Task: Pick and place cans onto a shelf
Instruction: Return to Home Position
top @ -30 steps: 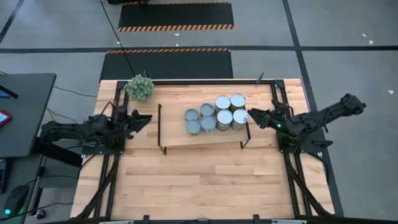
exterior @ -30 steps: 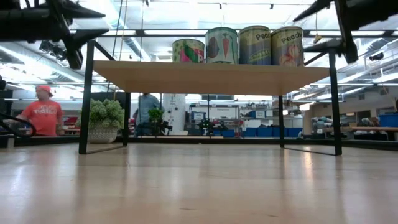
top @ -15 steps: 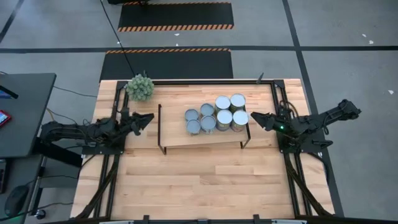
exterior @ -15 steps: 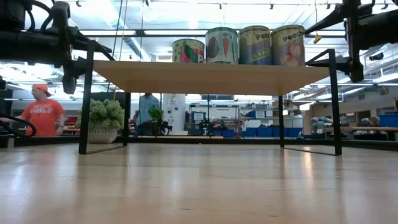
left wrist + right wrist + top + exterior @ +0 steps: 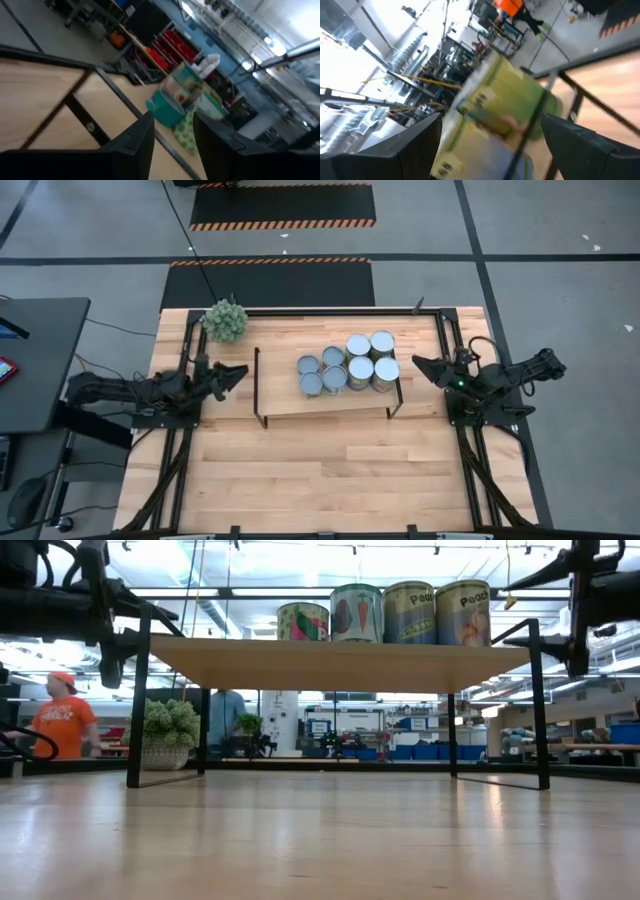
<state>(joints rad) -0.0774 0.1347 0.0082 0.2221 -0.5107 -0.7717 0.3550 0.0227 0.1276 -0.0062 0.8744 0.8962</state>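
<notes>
Several cans (image 5: 346, 365) stand upright in a cluster on the right half of the light-wood shelf (image 5: 290, 402); the low view shows some of them in a row on the board (image 5: 330, 665). My left gripper (image 5: 240, 369) is open and empty, just off the shelf's left end, pointing at it. My right gripper (image 5: 418, 364) is open and empty, just off the shelf's right end, pointing at the cans. The left wrist view (image 5: 172, 122) and the right wrist view (image 5: 490, 125) look past the open fingers at cans farther off.
A green ball-shaped plant (image 5: 225, 320) in a pot stands at the table's far left. Black metal arm frames (image 5: 470, 450) run along both side edges. The near half of the tabletop (image 5: 320, 470) is bare wood. A person in an orange shirt (image 5: 62, 720) shows beyond the table.
My right gripper has drawn back from the cans toward the table's right edge, staying open. My left arm has dropped lower beside the shelf's left end, its gripper still open. The cans have stayed where they were.
</notes>
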